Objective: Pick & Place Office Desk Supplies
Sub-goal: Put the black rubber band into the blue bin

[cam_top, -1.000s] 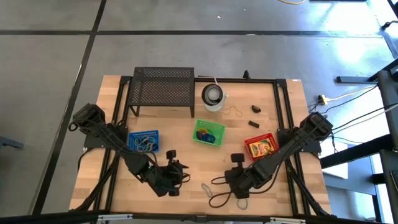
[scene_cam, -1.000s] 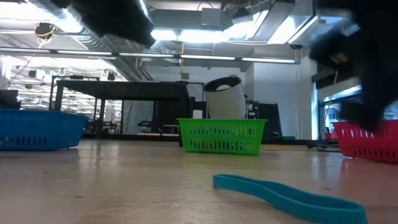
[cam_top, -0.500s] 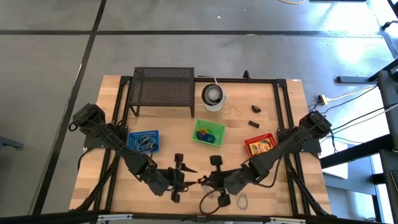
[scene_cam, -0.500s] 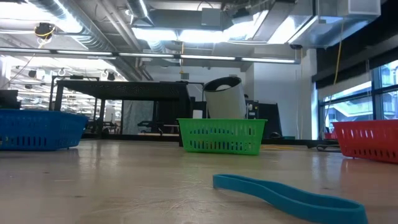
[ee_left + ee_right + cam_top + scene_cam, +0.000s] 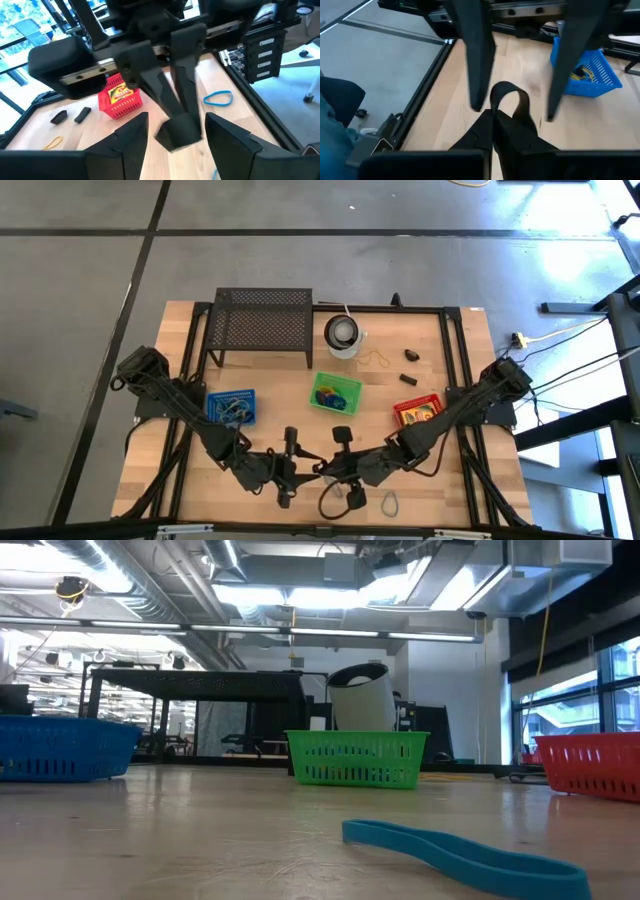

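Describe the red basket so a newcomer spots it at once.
On the wooden table's right side, beside the right arm, sits the red plastic basket. Unlike the green basket at centre and the blue basket at left, it holds a yellow-green crayon box.

The two arms are crowding the near middle of the tabletop [image 5: 180, 480], the left claw [image 5: 300, 467] and right claw [image 5: 322, 470] meeting tip to tip there and blocking passage between them. The blue basket [image 5: 231, 406], green basket [image 5: 335, 392] and red basket [image 5: 418, 412] are standing across the middle. The rack [image 5: 259, 323] and white cup [image 5: 343, 333] are closing off the far edge. Bare wood is lying open at both near corners
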### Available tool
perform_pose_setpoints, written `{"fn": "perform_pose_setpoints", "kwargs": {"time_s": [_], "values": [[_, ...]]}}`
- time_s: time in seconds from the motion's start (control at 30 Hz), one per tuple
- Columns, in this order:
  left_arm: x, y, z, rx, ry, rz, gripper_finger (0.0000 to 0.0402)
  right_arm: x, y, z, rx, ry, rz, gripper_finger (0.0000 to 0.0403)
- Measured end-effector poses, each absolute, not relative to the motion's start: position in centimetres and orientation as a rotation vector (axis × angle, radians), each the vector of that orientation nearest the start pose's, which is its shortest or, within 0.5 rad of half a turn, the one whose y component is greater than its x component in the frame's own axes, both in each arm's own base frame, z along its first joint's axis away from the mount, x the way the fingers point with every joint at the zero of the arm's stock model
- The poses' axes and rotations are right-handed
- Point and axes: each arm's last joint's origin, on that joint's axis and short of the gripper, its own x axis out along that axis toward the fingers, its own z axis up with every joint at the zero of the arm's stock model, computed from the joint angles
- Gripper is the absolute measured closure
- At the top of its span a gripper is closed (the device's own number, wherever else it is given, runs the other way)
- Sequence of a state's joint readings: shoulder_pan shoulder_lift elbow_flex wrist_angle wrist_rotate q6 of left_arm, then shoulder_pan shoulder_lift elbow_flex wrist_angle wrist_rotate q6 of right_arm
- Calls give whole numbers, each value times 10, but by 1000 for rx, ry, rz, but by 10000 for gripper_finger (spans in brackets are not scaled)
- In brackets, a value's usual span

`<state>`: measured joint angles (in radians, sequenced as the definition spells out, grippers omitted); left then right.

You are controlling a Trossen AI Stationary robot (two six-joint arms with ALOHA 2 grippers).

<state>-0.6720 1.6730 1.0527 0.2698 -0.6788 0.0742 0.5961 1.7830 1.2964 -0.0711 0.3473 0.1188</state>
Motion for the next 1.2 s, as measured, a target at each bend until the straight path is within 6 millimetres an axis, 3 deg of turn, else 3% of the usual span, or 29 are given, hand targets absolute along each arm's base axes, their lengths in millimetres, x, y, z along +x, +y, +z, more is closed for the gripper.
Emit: {"fn": "perform_pose_setpoints", "kwargs": {"time_s": [0.23, 0.53, 0.87, 1.2], "values": [[296, -216, 240, 296, 287, -11, 250, 337, 217, 250, -138, 510, 212, 390], [295, -217, 240, 296, 288, -19, 388, 337, 217, 250, -134, 509, 208, 389], [295, -217, 240, 267, 288, -28, 396, 334, 215, 255, 23, 534, 195, 366], [295, -216, 240, 222, 288, 0, 396, 300, 200, 297, 48, 556, 193, 277]]}}
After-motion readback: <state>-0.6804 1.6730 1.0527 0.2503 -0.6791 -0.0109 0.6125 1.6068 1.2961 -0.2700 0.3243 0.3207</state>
